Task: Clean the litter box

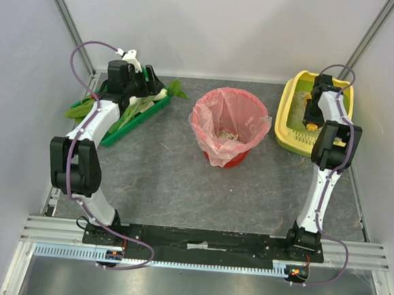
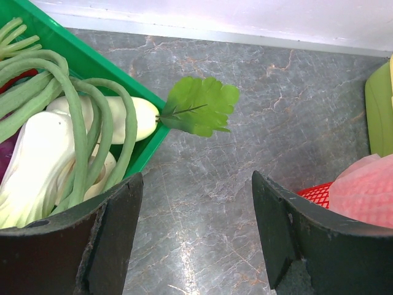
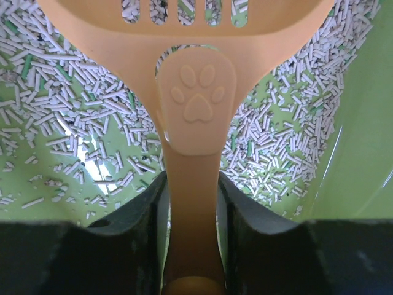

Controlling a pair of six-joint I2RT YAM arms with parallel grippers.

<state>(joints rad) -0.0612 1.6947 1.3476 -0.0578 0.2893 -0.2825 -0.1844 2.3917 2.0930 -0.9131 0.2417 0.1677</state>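
Note:
The litter box [image 1: 288,120] is a yellow tray at the back right, lime-green inside [image 3: 356,160], strewn with white pellet litter [image 3: 67,92]. My right gripper [image 1: 313,119] hangs over it, shut on the handle of an orange slotted scoop [image 3: 195,123] with a paw print. The scoop's head points away over the litter. My left gripper [image 2: 196,233] is open over bare table beside the green tray, nothing between its fingers.
A red basket [image 1: 225,156] lined with a pink bag [image 1: 216,115] stands mid-table, some litter inside. A green tray [image 1: 134,125] with long beans [image 2: 73,117] and a white radish [image 2: 144,117] with a leaf on its end lies at the back left. Walls enclose the table.

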